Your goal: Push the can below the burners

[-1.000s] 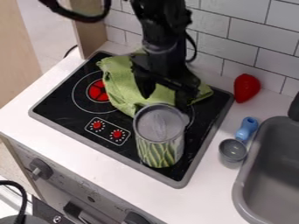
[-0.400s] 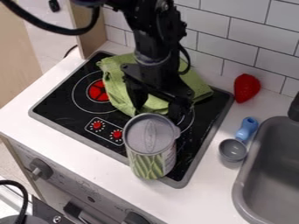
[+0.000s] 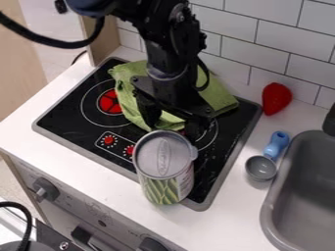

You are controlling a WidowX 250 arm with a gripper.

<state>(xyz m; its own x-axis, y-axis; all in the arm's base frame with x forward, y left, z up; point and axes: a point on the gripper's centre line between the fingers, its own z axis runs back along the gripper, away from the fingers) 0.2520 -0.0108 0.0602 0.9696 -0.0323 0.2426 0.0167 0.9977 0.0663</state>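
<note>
white tiled wall — pale wooden panel beside.

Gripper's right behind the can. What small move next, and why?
I'd probably ease the gripper slightly back: the can stands upright at the stove's front rim, seemingly below the burners, and more pushing might run it toward the counter's edge.

Arm all black, chunky, jointed, small round screws at the joints. Bluish sheen on the upper housing. Dull grey-violet collar above the pincer. Pincer: black, wide crossbar, two broad fingers. Thick black cable upper left, thinner black lead beside the collar.
</note>
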